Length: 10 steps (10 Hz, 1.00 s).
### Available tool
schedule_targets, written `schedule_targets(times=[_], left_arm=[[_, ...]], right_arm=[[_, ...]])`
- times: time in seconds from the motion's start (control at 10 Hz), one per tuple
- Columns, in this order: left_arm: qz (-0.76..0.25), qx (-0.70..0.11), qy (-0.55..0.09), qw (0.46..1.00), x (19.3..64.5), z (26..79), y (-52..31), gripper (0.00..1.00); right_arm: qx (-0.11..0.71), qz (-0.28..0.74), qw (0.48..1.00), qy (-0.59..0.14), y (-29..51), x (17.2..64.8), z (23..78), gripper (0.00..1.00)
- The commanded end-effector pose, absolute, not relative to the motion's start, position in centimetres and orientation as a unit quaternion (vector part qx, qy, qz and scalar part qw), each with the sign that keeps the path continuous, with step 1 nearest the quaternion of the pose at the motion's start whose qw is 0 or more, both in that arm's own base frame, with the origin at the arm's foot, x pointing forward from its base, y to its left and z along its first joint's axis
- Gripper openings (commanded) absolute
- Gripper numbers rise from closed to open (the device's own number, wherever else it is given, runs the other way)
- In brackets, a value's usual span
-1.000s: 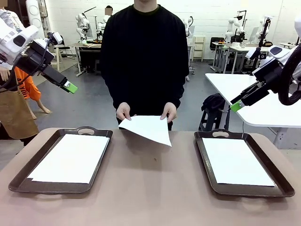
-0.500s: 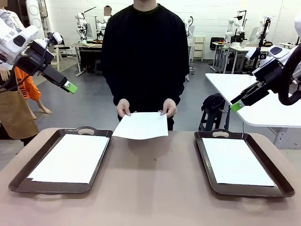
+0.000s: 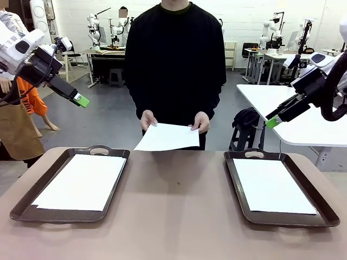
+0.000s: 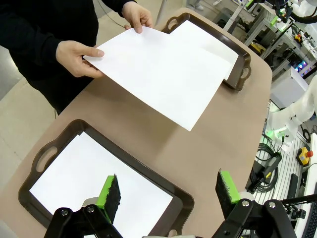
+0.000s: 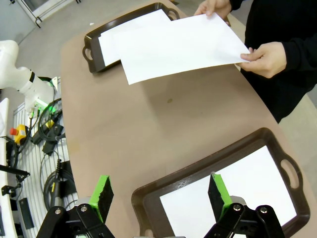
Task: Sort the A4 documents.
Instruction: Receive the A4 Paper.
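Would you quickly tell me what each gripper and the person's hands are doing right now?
Left gripper: open, holding nothing.
Right gripper: open, holding nothing.
Person's hands: both holding one A4 sheet above the table's far edge.

A4 documents [image 3: 167,137]: thin white paper, matt, smooth. Trays [image 3: 32,201]: dark brown plastic, slight sheen. Table [image 3: 179,216]: tan top, matt, smooth. Person's sleeve [image 3: 214,81]: black cloth, matt. Gripper pads [image 4: 108,191]: green, rubbery look.
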<state>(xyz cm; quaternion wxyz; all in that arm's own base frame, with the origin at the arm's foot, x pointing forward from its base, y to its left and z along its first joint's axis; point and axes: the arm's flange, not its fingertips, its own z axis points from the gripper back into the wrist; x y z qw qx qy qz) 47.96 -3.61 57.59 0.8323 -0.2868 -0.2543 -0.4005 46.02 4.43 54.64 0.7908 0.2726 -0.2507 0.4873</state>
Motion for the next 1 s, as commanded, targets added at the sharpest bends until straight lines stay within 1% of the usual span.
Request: schedule_targets(times=[0.0,0.9], left_arm=[[-0.401,-0.287,-0.254,0.832,47.94,57.59,-3.62,1.0],[-0.401,-0.287,-0.254,0.832,47.94,57.59,-3.62,1.0]], right_arm=[[0.274,0.488,0.79,-0.25,4.43,46.0,54.63,1.0],[0.274,0.488,0.79,-0.25,4.43,46.0,54.63,1.0]])
